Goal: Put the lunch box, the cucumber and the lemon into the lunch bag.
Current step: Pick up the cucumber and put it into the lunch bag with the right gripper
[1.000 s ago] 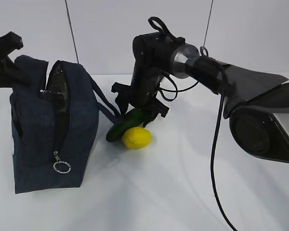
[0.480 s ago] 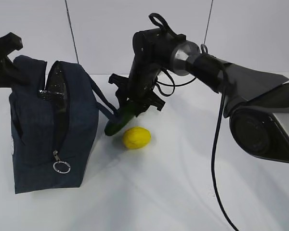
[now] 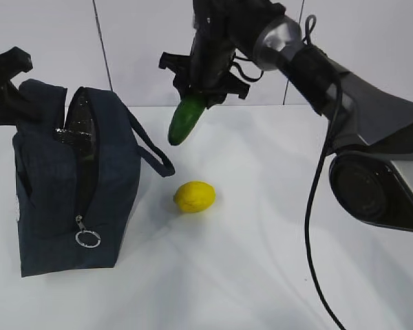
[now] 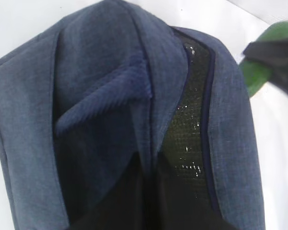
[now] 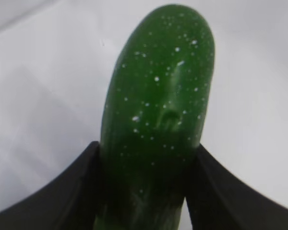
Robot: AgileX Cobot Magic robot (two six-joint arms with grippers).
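Above the white surface point(image 3: 275, 275), right of the lunch bag's open top, the right hand point(image 3: 196, 89) grasps the cucumber point(image 3: 185, 119) and holds it clear in the air. The cucumber's long axis runs steeply, close to upright but tilted: its free, rounded end points down and to the left in the exterior view, toward the bag, while its upper end sits clamped between the black fingers point(image 5: 62, 201). In the right wrist view the cucumber point(image 5: 158, 110) fills the middle, its blunt tip pointing away from the camera, a finger pressed against each flank.

The lunch bag point(image 3: 69, 185) stands upright on the surface at the left, its zipper open along the top and down the near face, the silver ring pull point(image 3: 88, 238) hanging low. One looped handle point(image 3: 151, 152) droops to the right. The lemon point(image 3: 194, 196) lies on the surface just right of the bag, below the cucumber and well apart from it, its long axis roughly level.

The left hand point(image 3: 7, 82) is at the bag's upper left edge; it is clenched, apparently on the fabric. From the left wrist view the bag point(image 4: 110, 120) gapes, its dark lining showing, and the cucumber point(image 4: 266, 57) appears at the upper right, beyond the bag's rim.
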